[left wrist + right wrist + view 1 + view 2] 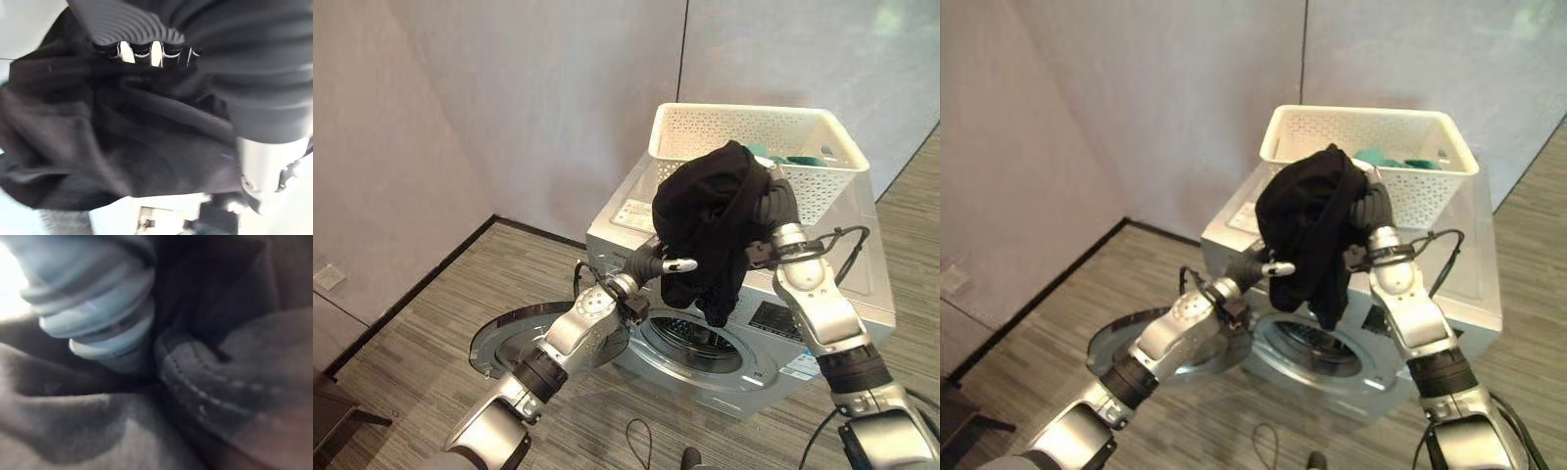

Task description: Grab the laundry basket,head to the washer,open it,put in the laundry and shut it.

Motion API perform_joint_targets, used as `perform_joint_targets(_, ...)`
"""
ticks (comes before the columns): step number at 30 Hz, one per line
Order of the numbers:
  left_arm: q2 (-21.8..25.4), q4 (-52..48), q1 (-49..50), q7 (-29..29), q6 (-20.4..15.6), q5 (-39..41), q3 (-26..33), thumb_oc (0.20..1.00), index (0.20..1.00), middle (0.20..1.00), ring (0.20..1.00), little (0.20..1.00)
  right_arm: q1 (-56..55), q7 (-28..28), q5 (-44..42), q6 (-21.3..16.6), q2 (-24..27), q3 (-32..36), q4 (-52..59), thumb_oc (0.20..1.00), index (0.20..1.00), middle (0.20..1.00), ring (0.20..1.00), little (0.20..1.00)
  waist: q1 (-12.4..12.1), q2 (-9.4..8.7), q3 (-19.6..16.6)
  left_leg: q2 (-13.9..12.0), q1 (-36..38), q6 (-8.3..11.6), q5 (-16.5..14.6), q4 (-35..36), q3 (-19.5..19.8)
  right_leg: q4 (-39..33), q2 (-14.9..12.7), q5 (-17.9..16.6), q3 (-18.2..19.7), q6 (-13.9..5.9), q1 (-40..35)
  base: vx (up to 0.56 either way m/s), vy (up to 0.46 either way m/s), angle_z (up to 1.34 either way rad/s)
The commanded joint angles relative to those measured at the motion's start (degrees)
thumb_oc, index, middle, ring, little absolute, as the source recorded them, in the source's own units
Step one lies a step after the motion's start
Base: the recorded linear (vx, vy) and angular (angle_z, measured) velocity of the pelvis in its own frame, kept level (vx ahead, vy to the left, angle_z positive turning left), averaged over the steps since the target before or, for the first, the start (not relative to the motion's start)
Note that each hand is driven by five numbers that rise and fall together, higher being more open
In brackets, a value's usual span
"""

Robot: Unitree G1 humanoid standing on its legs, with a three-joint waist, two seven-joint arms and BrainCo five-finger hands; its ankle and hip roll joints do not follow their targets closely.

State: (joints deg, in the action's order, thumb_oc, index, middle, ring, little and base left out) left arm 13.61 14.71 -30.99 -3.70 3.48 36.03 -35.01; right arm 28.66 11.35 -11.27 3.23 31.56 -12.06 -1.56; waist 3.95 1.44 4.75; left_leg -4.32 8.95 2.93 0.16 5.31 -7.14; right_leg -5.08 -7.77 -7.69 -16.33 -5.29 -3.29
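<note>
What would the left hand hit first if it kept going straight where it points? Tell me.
Most likely the black garment: the left hand points up into its hanging folds, its fingers already against the cloth. The right hand is buried in it just beyond; depth past that is unclear.

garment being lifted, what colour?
Black garment, plain, no pattern; clearest in the left eye view.

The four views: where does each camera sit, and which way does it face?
Left eye: on the head, looking down at the washer, basket and black cloth; both arms show.
Right eye: beside it, same scene.
Left wrist: along the left hand into the cloth.
Right wrist: pressed close against the cloth; ribbed cover shows.
All four share the cloth.
</note>
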Motion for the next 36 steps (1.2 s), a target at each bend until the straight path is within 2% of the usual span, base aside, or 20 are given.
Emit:
perform_joint_targets(1, -3.02, 8.49, -7.85, -1.26, -0.60, -0.73, -3.80, 1.000, 1.000, 1.000, 1.000, 1.000, 9.71, -0.95, -3.57, -2.55, 0.39, -1.14, -1.40, 0.200, 0.200, 0.200, 0.200, 0.200, -0.04, -1.06, -2.80, 0.49, -0.95, -0.41, -5.02, -0.31, -1.83, 1.60, 0.25, 10.02, -1.14, -0.11, -4.52, 0.00, 0.003, -0.07)
perform_joint_targets(6, -6.02, 11.46, -10.20, 0.69, -1.53, -0.07, -3.01, 1.000, 1.000, 1.000, 1.000, 1.000, 10.51, -1.35, -5.46, -3.23, -3.64, -3.39, -0.20, 0.200, 0.200, 0.200, 0.200, 0.200, 0.28, -0.89, -2.82, 0.39, -0.89, -0.32, -4.94, -0.31, -2.05, 1.77, 0.25, 10.17, -1.21, 0.00, -4.44, 0.00, 0.003, -0.05)
perform_joint_targets(9, -8.80, 14.38, -11.53, 4.80, -3.49, 2.99, 0.16, 1.000, 1.000, 1.000, 1.000, 1.000, 9.50, -1.53, -6.66, -3.73, -7.09, -5.22, 1.81, 0.200, 0.200, 0.200, 0.200, 0.200, 0.34, -1.03, -2.83, 0.41, -0.96, -0.33, -4.85, -0.31, -2.18, 1.84, 0.23, 10.22, -1.47, 0.12, -4.37, 0.00, 0.000, 0.00)
perform_joint_targets(13, -10.13, 15.47, -12.68, 6.41, -4.29, 5.81, 2.17, 1.000, 1.000, 1.000, 1.000, 1.000, 8.36, -1.93, -7.70, -4.02, -8.27, -6.04, 3.35, 0.200, 0.200, 0.200, 0.200, 0.200, 0.46, -1.14, -2.80, 0.39, -1.11, -0.21, -4.69, -0.31, -2.12, 2.02, 0.20, 10.26, -1.79, 0.18, -4.31, 0.00, 0.000, 0.00)
perform_joint_targets(21, -8.25, 12.55, -13.77, 7.38, -6.19, 5.66, 4.08, 1.000, 1.000, 1.000, 1.000, 1.000, 6.53, -2.14, -8.28, -5.34, -8.79, -5.91, 5.32, 0.200, 0.200, 0.200, 0.200, 0.200, 0.49, -1.29, -2.79, 0.39, -1.39, -0.20, -4.68, -0.31, -1.93, 2.36, 0.01, 10.28, -2.02, 0.11, -4.14, 0.00, 0.000, 0.00)
perform_joint_targets(22, -8.14, 12.28, -13.52, 7.34, -6.30, 5.44, 4.06, 0.576, 0.576, 0.576, 0.576, 0.576, 6.22, -2.31, -8.21, -5.43, -8.80, -5.77, 5.66, 0.200, 0.200, 0.200, 0.200, 0.200, 0.45, -1.32, -2.81, 0.42, -1.39, -0.21, -4.67, -0.31, -1.92, 2.37, -0.01, 10.27, -2.11, 0.11, -4.14, 0.00, 0.000, 0.00)
perform_joint_targets(23, -8.18, 12.40, -13.21, 7.45, -6.51, 5.15, 4.13, 0.200, 0.200, 0.200, 0.200, 0.200, 5.87, -2.22, -8.07, -5.54, -8.79, -5.54, 5.95, 0.200, 0.200, 0.200, 0.200, 0.200, 0.40, -1.37, -2.75, 0.46, -1.42, -0.21, -4.65, -0.31, -1.85, 2.33, -0.04, 10.26, -2.13, 0.09, -4.15, 0.00, 0.000, 0.00)
perform_joint_targets(28, -7.77, 11.50, -11.98, 7.90, -7.21, 3.04, 4.41, 0.200, 0.200, 0.200, 0.200, 0.200, 5.00, -2.20, -7.56, -5.84, -8.45, -5.15, 6.52, 0.200, 0.200, 0.200, 0.200, 0.200, 0.28, -1.50, -2.63, 0.49, -1.52, -0.30, -4.61, -0.31, -1.79, 2.33, -0.10, 10.23, -2.24, 0.10, -4.05, 0.00, 0.000, 0.00)
perform_joint_targets(32, -6.13, 7.16, -8.31, 8.76, -9.83, -2.91, 5.67, 0.200, 0.200, 0.200, 0.200, 0.200, 2.91, -2.17, -5.29, -6.82, -6.82, -3.18, 7.16, 0.200, 0.200, 0.200, 0.200, 0.200, -0.16, -2.02, -2.57, 0.47, -1.61, -0.30, -4.74, -0.31, -1.95, 1.95, -0.15, 10.08, -2.25, -0.04, -4.13, 0.00, 0.000, 0.00)
perform_joint_targets(34, -5.84, 6.50, -6.86, 9.41, -10.78, -4.60, 6.75, 0.200, 0.200, 0.200, 0.200, 0.200, 1.79, -2.14, -4.21, -7.33, -5.52, -2.05, 7.86, 0.476, 0.476, 0.476, 0.476, 0.476, -0.11, -2.22, -2.55, 0.45, -1.63, -0.30, -4.79, -0.31, -2.07, 1.77, -0.13, 9.98, -2.04, -0.09, -4.10, 0.00, 0.000, 0.00)
perform_joint_targets(35, -5.74, 6.30, -6.41, 9.46, -11.08, -5.26, 6.86, 0.200, 0.200, 0.200, 0.200, 0.200, 1.37, -2.07, -4.16, -7.67, -4.93, -1.53, 8.03, 0.570, 0.570, 0.570, 0.570, 0.570, -0.08, -2.27, -2.56, 0.44, -1.62, -0.29, -4.84, -0.31, -2.15, 1.71, -0.11, 9.95, -1.97, -0.12, -4.10, 0.00, 0.000, 0.00)
perform_joint_targets(36, -5.40, 5.96, -6.07, 10.04, -11.51, -6.50, 7.24, 0.200, 0.200, 0.200, 0.200, 0.200, 0.86, -1.78, -4.04, -7.99, -4.35, -0.90, 8.03, 1.000, 1.000, 1.000, 1.000, 1.000, -0.10, -2.35, -2.61, 0.41, -1.64, -0.28, -4.86, -0.31, -2.23, 1.65, -0.08, 9.90, -1.84, -0.14, -4.06, 0.00, 0.000, 0.00)
